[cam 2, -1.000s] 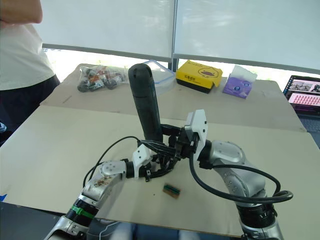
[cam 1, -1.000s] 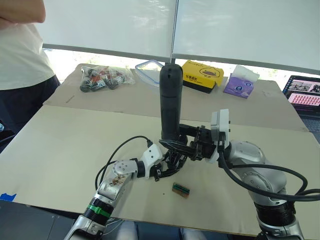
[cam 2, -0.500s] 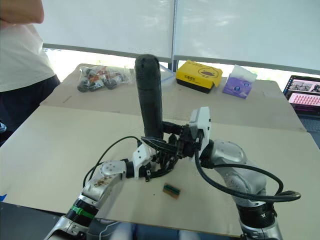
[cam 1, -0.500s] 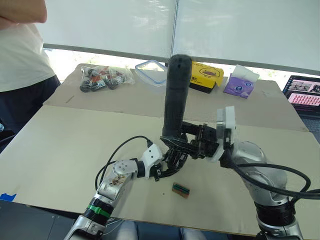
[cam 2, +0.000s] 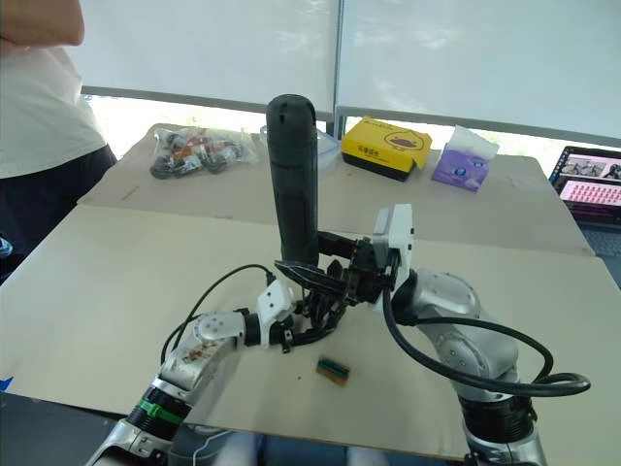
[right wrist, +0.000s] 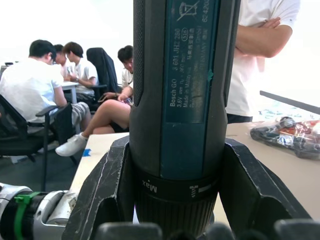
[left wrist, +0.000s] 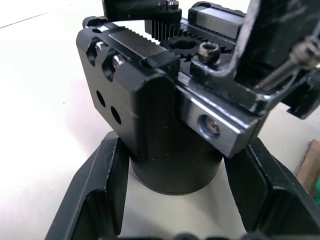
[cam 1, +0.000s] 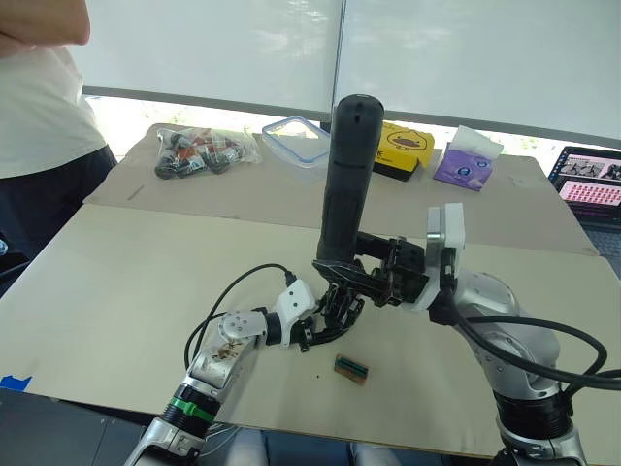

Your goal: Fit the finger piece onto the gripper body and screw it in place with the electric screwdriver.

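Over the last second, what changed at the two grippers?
The right gripper, shut on the long black electric screwdriver, tipped its top towards the robot's right. The left gripper stayed shut on the chunky black gripper body; the green-and-brown block stayed put.

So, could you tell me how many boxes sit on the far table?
2: a yellow box behind the electric screwdriver, and a purple tissue box to its right. Others may be hidden.

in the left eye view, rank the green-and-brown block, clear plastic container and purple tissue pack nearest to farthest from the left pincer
1. Green-and-brown block: on the table just right of the left pincer.
2. Clear plastic container: far side of the table, beyond the pincer.
3. Purple tissue pack: far right of the table.
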Motion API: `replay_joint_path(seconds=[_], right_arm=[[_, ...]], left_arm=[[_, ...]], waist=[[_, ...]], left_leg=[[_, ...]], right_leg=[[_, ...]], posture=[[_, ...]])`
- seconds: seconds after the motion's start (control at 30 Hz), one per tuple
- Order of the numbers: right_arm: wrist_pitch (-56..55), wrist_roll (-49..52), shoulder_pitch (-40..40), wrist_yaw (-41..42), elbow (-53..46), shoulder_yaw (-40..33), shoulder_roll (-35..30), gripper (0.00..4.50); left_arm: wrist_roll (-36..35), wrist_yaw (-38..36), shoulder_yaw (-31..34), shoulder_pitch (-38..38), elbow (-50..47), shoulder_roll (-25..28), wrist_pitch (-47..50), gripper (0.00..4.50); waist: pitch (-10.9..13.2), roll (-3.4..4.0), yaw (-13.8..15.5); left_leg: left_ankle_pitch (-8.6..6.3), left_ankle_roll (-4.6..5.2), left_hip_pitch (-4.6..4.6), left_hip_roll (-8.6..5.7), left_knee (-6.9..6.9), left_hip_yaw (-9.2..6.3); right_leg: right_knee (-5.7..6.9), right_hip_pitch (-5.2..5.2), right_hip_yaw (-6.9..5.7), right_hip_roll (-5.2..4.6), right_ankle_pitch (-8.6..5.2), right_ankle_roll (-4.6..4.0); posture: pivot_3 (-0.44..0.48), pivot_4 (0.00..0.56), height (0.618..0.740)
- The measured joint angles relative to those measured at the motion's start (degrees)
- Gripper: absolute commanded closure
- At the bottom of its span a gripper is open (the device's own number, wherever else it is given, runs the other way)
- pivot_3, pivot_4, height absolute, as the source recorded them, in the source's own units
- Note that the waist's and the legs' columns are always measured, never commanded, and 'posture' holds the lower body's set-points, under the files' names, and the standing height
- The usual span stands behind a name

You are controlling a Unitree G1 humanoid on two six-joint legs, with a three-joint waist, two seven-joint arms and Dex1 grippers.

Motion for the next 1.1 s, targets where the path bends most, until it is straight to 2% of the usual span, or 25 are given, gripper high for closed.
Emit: replay_joint_path(seconds=[1.1], right_arm=[[-0.15,-4.18,0.27,0.93,0.61,0.65,1.07,2.58]], left_arm=[[-0.06,0.00,0.00,0.50,-0.99,-0.01,0.90,2.21]], waist=[[0.00,0.00,-0.02]], left_leg=[[0.00,0.00,-0.01,0.00,-0.01,0.00]], right_leg=[[0.00,-0.01,-0.01,0.00,0.00,0.00]], posture=[[0.000,0.150,0.740]])
